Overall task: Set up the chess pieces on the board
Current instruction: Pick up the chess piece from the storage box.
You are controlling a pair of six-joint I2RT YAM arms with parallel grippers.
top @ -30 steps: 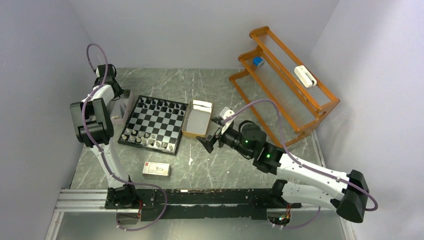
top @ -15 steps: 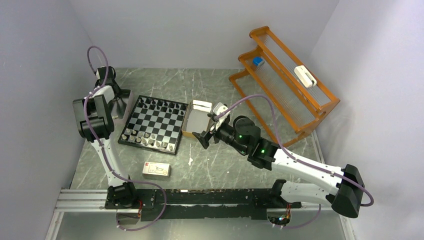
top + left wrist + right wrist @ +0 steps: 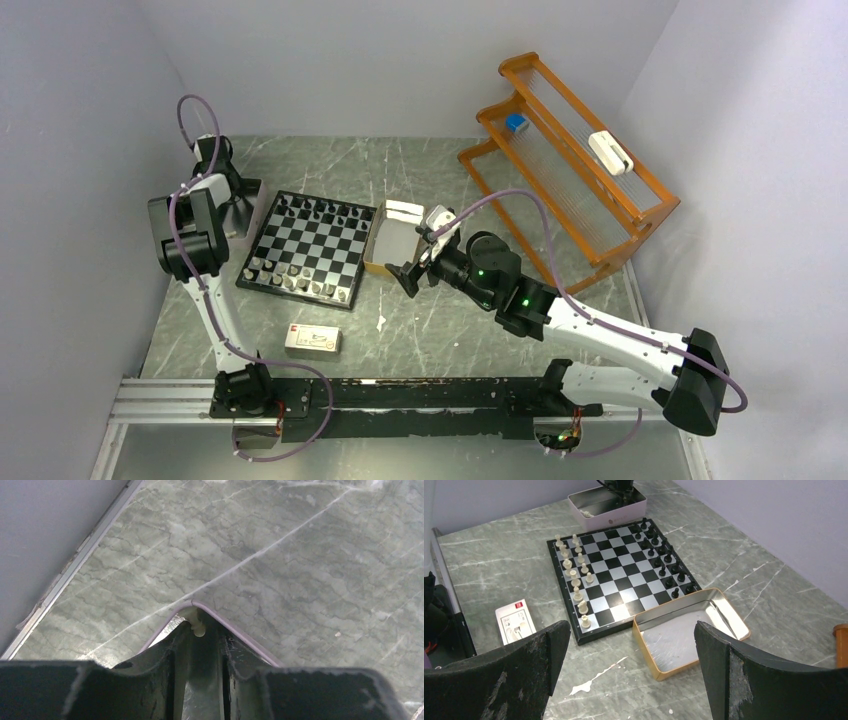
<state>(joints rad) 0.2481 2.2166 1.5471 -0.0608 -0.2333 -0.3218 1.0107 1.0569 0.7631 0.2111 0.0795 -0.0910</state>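
We start at our left gripper (image 3: 202, 624), which points down into a corner of the pinkish tin (image 3: 616, 516). A tiny pale piece (image 3: 199, 628) sits between the fingertips, but with the jaws only partly parted we cannot tell whether it is clamped or lying loose. Seen from above, this tin stands at the 9 o'clock side of the board (image 3: 315, 245). Another pale bit (image 3: 584, 514) lies on the tin's floor. On the board, the black pieces (image 3: 312, 209) fill the two rows along the 12 o'clock edge. The pale pieces (image 3: 295, 281) line the 6 o'clock edge, and their inner row looks short of a few. We judge that the step in hand is fetching one of the last pale pawns from the tin. The next move calls for a sure pinch on that small piece and a lift above the tin wall. It then has to go across to a bare square in the pale pawn row and down without knocking its neighbours. Our right gripper (image 3: 631, 630) hangs wide open with nothing in it, at the board's 3 o'clock, above the tan box (image 3: 684, 632), which shows bare metal inside. A white-and-red carton (image 3: 313, 340) lies on the table (image 3: 450, 330) at the board's 6 o'clock.
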